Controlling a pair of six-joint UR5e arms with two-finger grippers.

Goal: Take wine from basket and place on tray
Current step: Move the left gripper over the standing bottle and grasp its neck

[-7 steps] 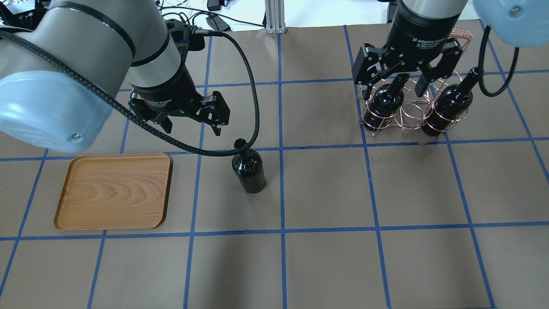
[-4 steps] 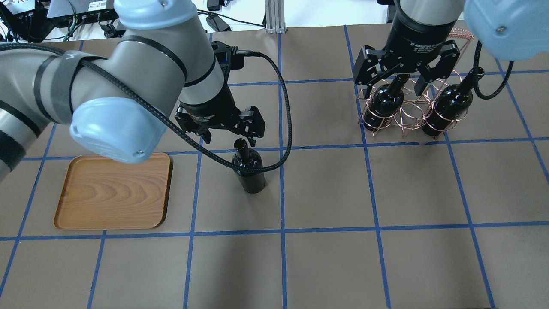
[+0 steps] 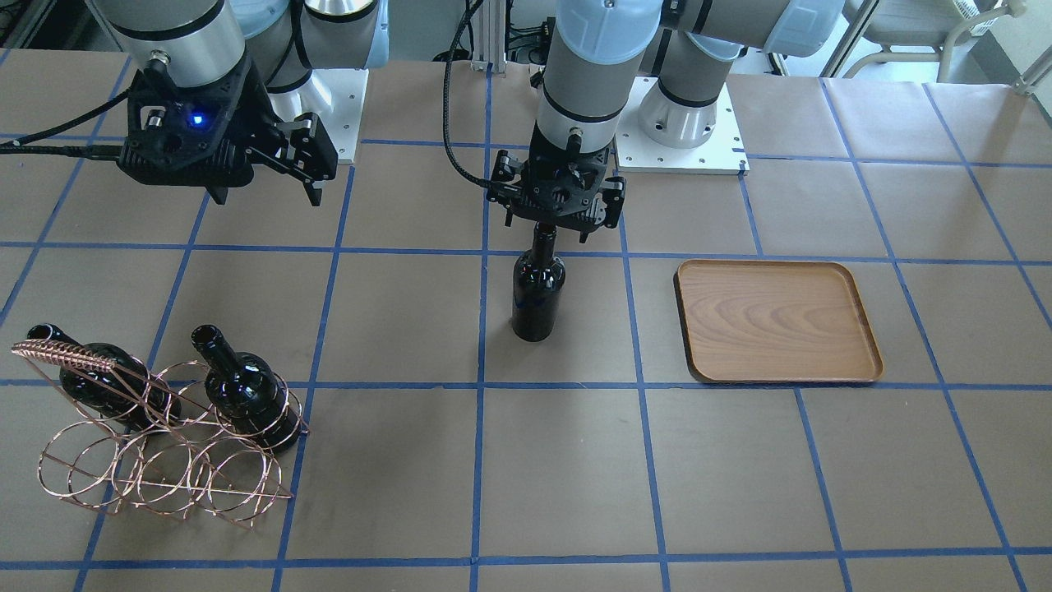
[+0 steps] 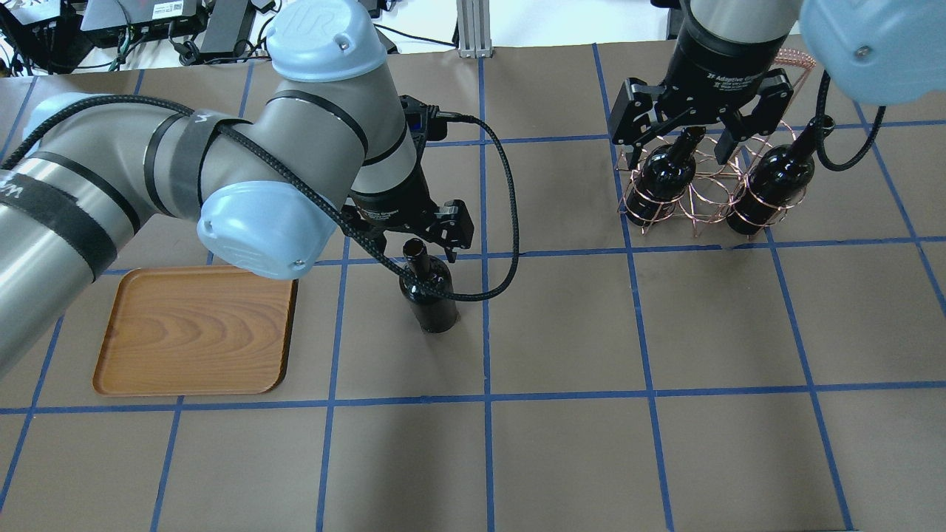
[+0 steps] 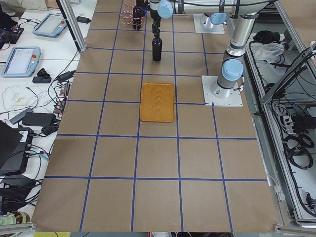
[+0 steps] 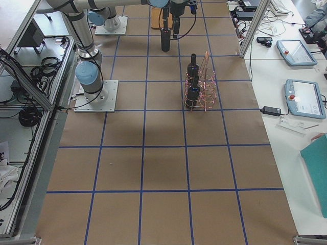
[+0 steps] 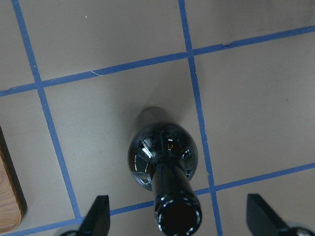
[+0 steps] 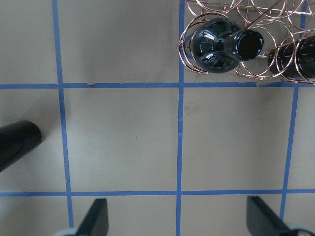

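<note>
One wine bottle [image 4: 429, 292] stands upright on the table, right of the tray [image 4: 196, 329]; it also shows in the front view [image 3: 537, 288] and the left wrist view [image 7: 162, 152]. My left gripper [image 4: 417, 238] is open, with its fingers on either side of the bottle's neck and not touching it [image 7: 178, 222]. Two more bottles [image 4: 665, 174] [image 4: 772, 185] lean in the copper wire basket [image 4: 702, 203]. My right gripper [image 4: 680, 144] is open and empty, hovering over bare table beside the basket. The tray holds nothing.
The basket's middle ring [image 3: 156, 469] has no bottle in it. The tray's corner shows at the left edge of the left wrist view [image 7: 7, 201]. Blue tape lines grid the brown table [image 4: 562, 325].
My left arm has swung right and down, bringing its open gripper from beside the tray to around the standing bottle's neck. The right gripper has barely moved.
</note>
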